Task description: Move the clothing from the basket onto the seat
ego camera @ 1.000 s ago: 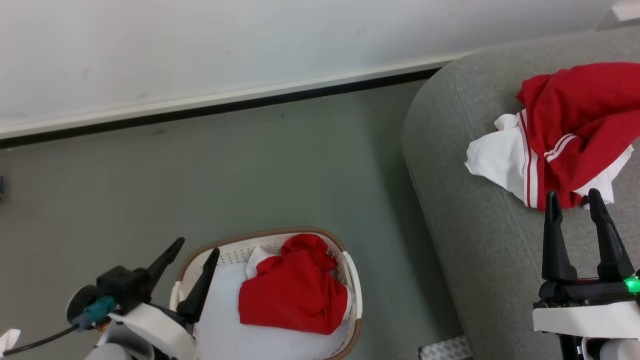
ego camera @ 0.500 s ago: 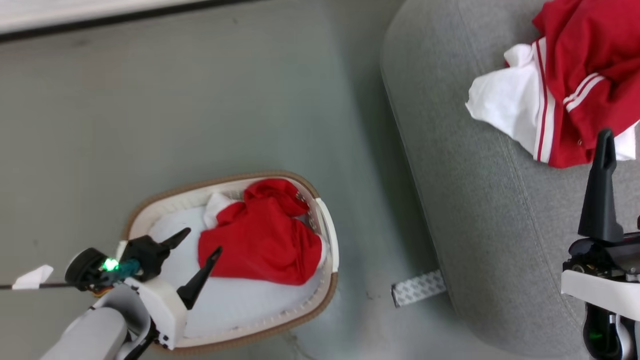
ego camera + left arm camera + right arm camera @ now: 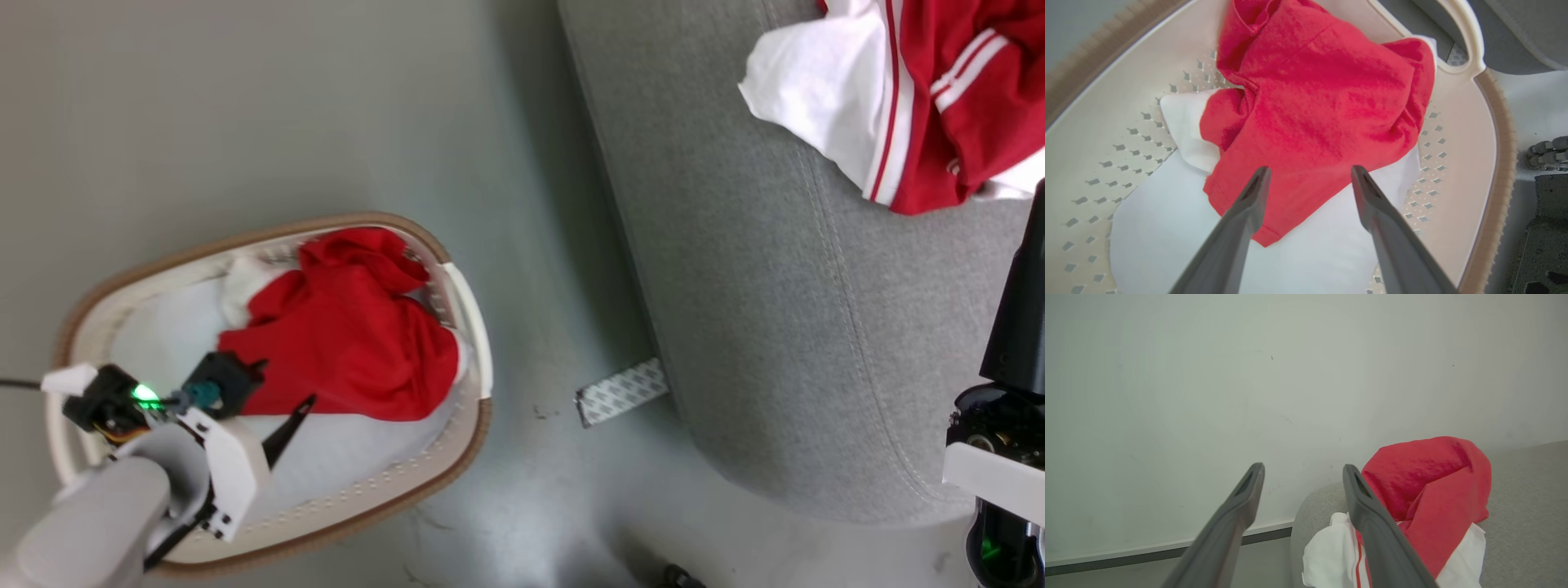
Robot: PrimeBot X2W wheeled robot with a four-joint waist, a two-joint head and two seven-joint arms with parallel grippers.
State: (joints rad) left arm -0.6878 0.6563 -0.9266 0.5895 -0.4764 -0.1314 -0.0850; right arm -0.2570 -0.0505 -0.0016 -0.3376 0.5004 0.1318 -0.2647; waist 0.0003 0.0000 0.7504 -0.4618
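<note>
1. Since a second ago my left gripper has dropped into the brown-rimmed white perforated plastic basket, fingers spread over the crumpled red fabric garment.
2. My right gripper, fingers apart and empty, is near the red-and-white striped garment on the grey upholstered sofa.

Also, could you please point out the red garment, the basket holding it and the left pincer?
red garment [image 3: 1314,102]: left wrist view, middle of the red fabric.
basket [image 3: 472,318]: head view, white side handle.
left pincer [image 3: 1309,169]: left wrist view, midway between its fingertips.
</note>
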